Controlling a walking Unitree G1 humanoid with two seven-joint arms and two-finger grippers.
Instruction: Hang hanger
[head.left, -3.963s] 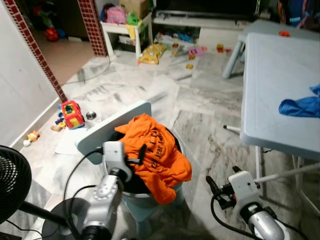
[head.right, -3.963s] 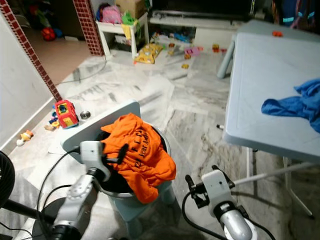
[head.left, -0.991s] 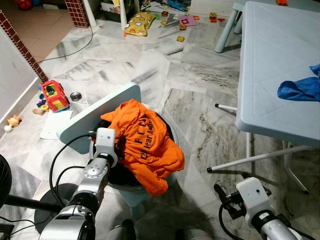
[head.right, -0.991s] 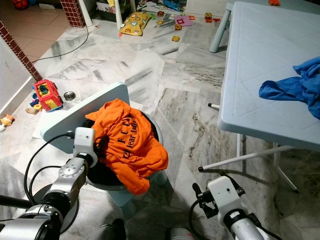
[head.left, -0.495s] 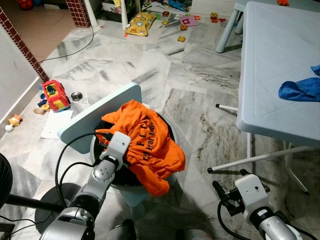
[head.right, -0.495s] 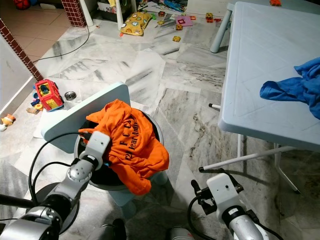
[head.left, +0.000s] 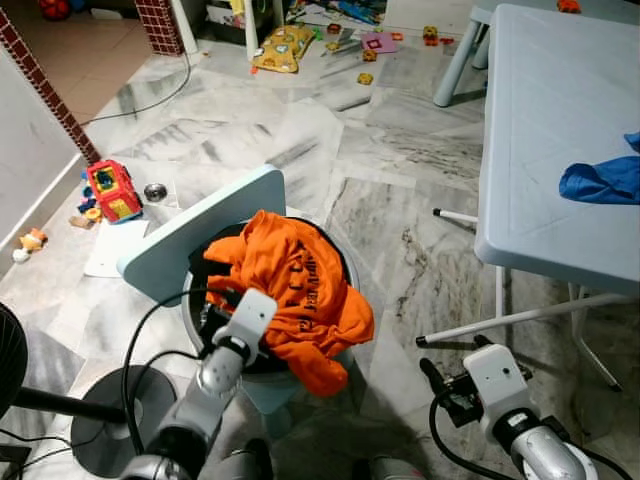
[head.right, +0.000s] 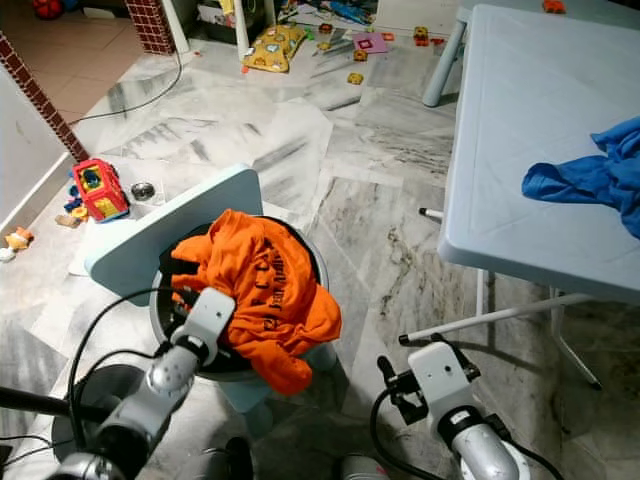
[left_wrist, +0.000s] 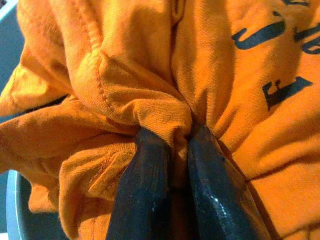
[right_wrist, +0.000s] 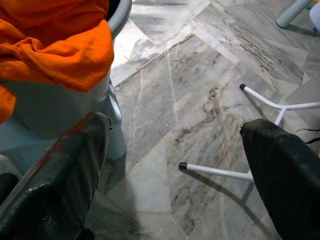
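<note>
An orange T-shirt (head.left: 295, 285) with dark lettering lies heaped over a round grey basket (head.right: 318, 262) on a pale blue stool (head.left: 265, 390). My left gripper (left_wrist: 172, 137) is at the shirt's near left edge, shut on a bunched fold of the orange cloth (left_wrist: 150, 105). In the left eye view this gripper (head.left: 218, 303) sits just above the basket's near rim. My right gripper (right_wrist: 172, 165) hangs low to the right of the basket, open, with bare marble floor between its fingers (right_wrist: 60, 170).
A pale blue board (head.left: 200, 245) leans on the basket's far left. A white folding table (head.left: 550, 130) with a blue cloth (head.left: 600, 180) stands at the right, its legs (head.left: 500, 320) near my right gripper. A fan base (head.left: 100, 430), a toy car (head.left: 112, 190) and scattered toys lie around.
My left arm has come down and turned at the basket's near left side, fingers still in the shirt's edge. The shirt is bunched slightly more. The right gripper has barely moved.
</note>
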